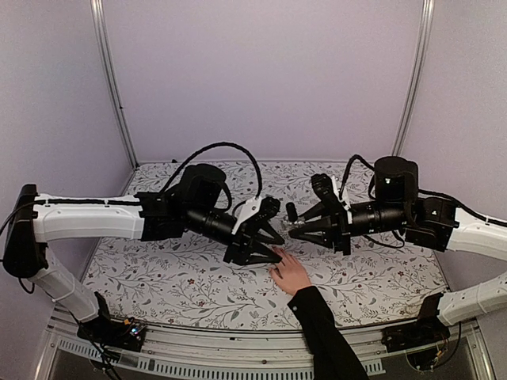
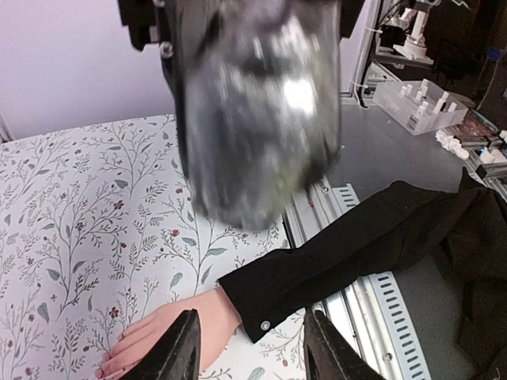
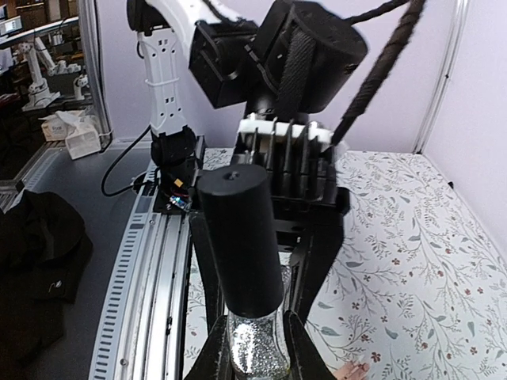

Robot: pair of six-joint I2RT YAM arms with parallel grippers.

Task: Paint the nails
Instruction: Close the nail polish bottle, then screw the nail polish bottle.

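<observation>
Nails [image 2: 101,371]: on a bare hand [image 1: 290,275] lying flat, palm down, on the bench [image 1: 158,269] near its front middle. They are too small to make out from above. In the left wrist view the fingertips show near the lower left corner.
Hard to read: a blurred shape [image 2: 253,111], dark and glittery, fills the top middle of the left wrist view. It is the bottle in the right claw, close to the camera.
Left claw [image 1: 275,244]: just above and left of the hand's fingers. Its jaws stand apart with nothing between the tips, which show at the bottom of its own view.
Right claw [image 3: 255,360]: closed on a bottle [image 3: 242,237], gripping the glittery glass. The tall black cap stands upright above the jaws.
Between the claws: they face each other tip to tip over the fingers, close together. From the right wrist, the bottle and the left arm's black body block most of the bench behind.
Sleeve [image 1: 325,336]: black, running from the wrist across the front rail [image 2: 380,301] and out of the bottom of the overhead view.
Cable [image 1: 230,150]: loops high over the left arm.
Edges: upright posts [image 1: 111,87] at the back corners, with lilac walls close behind and to the sides.
Open room: flowered cloth lies bare left of the hand and toward the back.
</observation>
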